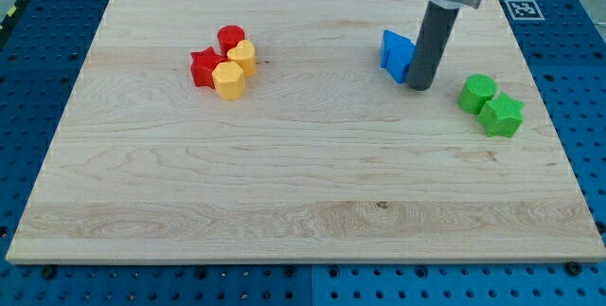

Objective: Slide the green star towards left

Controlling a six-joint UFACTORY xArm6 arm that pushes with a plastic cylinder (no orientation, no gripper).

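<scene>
The green star [502, 115] lies near the board's right edge, touching a green round block [477, 92] just up and left of it. My tip [420, 86] is down on the board to the left of both green blocks, with a gap between them. It stands right against the right side of a blue block [397, 54].
A cluster sits at the upper left: a red star [204, 67], a red round block [231, 38], a yellow heart-like block [243, 56] and a yellow hexagonal block [228, 80], all touching. The wooden board [284, 183] ends close to the right of the green star.
</scene>
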